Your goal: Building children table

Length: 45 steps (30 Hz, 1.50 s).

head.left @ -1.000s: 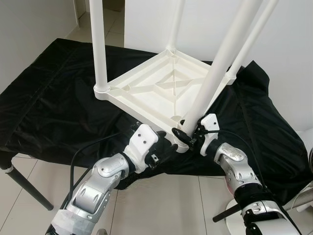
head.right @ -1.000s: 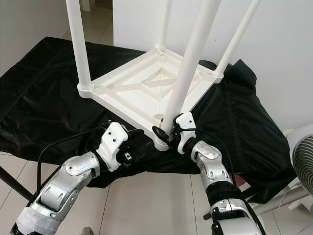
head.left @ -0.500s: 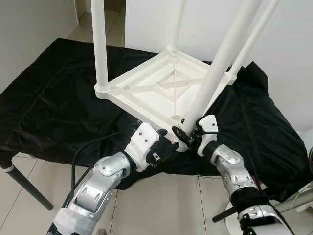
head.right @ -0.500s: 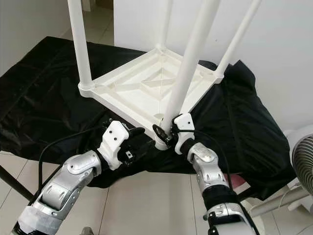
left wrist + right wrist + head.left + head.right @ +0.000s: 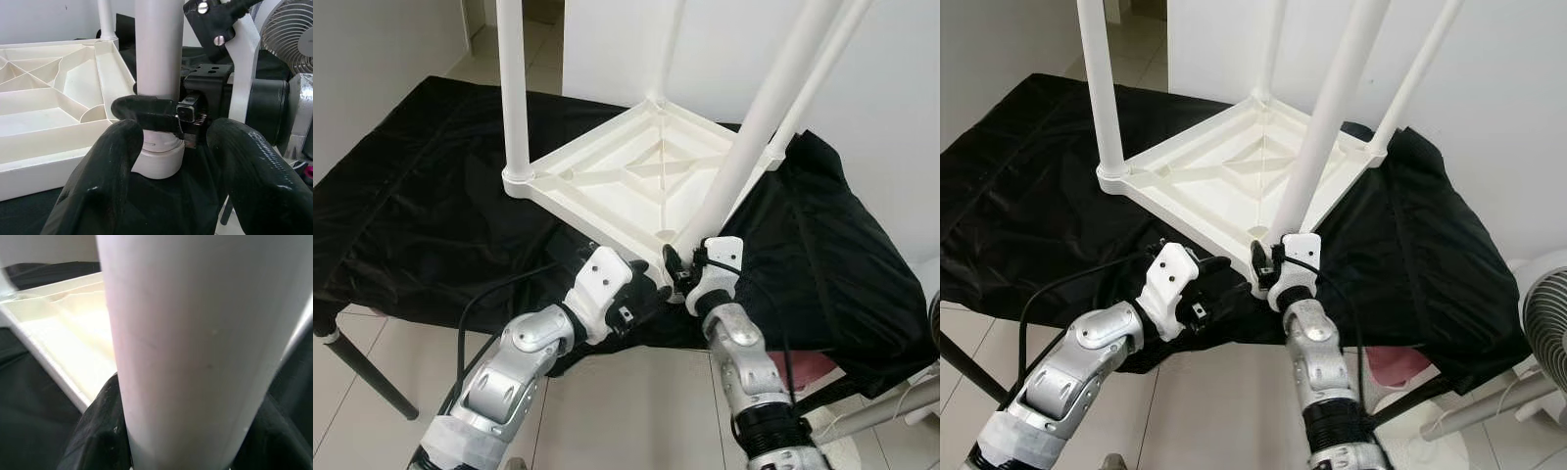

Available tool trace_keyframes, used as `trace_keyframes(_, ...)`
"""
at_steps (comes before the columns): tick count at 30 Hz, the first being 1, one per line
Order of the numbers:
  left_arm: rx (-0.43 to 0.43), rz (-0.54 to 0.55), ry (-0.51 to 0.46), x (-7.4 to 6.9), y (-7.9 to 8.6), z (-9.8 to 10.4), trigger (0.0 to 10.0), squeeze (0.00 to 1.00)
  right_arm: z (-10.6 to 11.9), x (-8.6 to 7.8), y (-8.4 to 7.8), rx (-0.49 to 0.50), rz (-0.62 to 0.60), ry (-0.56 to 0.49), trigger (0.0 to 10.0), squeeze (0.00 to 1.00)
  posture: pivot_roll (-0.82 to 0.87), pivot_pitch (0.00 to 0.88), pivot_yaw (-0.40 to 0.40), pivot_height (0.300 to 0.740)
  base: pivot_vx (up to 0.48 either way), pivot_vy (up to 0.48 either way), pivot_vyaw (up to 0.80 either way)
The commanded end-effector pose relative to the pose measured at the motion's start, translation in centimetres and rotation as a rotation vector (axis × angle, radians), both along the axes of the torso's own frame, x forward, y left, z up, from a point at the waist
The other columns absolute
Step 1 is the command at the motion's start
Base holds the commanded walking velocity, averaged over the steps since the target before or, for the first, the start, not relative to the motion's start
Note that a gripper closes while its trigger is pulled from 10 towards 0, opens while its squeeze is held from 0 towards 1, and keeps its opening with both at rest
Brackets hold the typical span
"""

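The near leg of the upturned white table top is clasped just above its socket by the right gripper; its two black fingers are closed narrowly around the tube, one curling across its front in the left wrist view, and the tube is pressed close between them in the right wrist view. The left gripper is held just beside the same near corner of the table top, on the robot's left of the leg. Its two fingers are spread wide, with the base of the near leg seen between them but not touched; nothing is held by them.

The table top is laid upside down on a black cloth, its ribbed underside facing up. Four white legs are counted standing up from its four corners: the near leg at the corner nearest the robot, which stands straight up, a left leg, a far leg and a right leg. Two grippers are counted, both at the near corner. Part of a white fan is seen on the floor, well to the right of the table top, beyond the cloth's edge
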<state>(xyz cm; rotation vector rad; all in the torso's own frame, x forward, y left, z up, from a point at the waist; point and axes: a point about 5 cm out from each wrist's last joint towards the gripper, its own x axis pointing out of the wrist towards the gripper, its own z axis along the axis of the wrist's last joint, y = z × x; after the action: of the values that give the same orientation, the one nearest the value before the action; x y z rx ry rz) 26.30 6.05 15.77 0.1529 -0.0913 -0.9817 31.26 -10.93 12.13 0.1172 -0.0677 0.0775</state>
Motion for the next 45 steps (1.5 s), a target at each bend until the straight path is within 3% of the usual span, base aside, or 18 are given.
trace_keyframes(1,0.01,-0.035,-0.007,-0.3,-0.3,0.1,10.0,0.0,-1.2,-0.4,-0.4,0.019,-0.1,0.066,10.0,0.0,0.05,0.056,-0.128,0.74,0.0,0.0,0.0)
trace_keyframes(11,0.006,-0.029,-0.008,-0.3,-0.4,0.1,10.0,0.0,-0.4,-0.6,-0.3,0.002,-0.036,0.053,10.0,0.0,0.05,0.046,-0.133,0.74,0.0,0.0,0.0)
trace_keyframes(12,0.007,-0.028,-0.009,-0.2,-0.3,0.1,10.0,0.0,-0.3,-0.6,-0.2,-0.002,-0.025,0.043,10.0,1.0,0.06,0.043,-0.134,0.74,0.0,0.0,0.0)
trace_keyframes(19,0.007,-0.026,-0.012,-0.3,-0.3,0.1,10.0,0.0,0.3,-1.5,-0.2,0.003,0.079,-0.019,10.0,1.0,0.06,0.039,-0.136,0.74,0.0,0.0,0.0)
trace_keyframes(25,0.009,-0.024,-0.012,-0.3,-0.3,0.0,10.0,0.0,0.4,-2.2,-2.3,-0.016,0.112,-0.055,10.0,1.0,0.06,0.039,-0.139,0.74,0.0,0.0,0.0)
trace_keyframes(30,0.005,-0.018,-0.009,-0.3,-0.1,0.1,10.0,0.0,0.3,-2.7,-3.2,-0.037,0.151,-0.076,10.0,1.0,0.07,0.035,-0.138,0.74,0.0,0.0,0.0)
trace_keyframes(31,0.006,-0.014,-0.01,-0.3,0.1,0.1,10.0,0.0,0.2,-3.1,-3.6,-0.051,0.169,-0.08,10.0,0.45,0.07,0.033,-0.137,0.74,0.0,0.0,0.0)
trace_keyframes(32,0.007,-0.012,-0.011,-0.3,0.2,0.1,10.0,0.0,0.1,-3.3,-3.9,-0.061,0.18,-0.081,10.0,0.0,0.07,0.033,-0.137,0.74,0.0,0.0,0.0)
trace_keyframes(38,-0.013,0.018,-0.015,-0.1,0.9,0.4,10.0,0.0,-0.4,-4.2,-4.4,-0.084,0.166,-0.099,10.0,0.0,0.07,0.026,-0.132,0.74,0.0,0.0,0.0)
trace_keyframes(45,-0.04,0.041,0.0,-0.2,0.8,0.5,10.0,0.0,-1.0,-4.4,-3.5,-0.079,0.224,-0.097,10.0,0.0,0.06,0.038,-0.119,0.74,0.0,0.0,0.0)
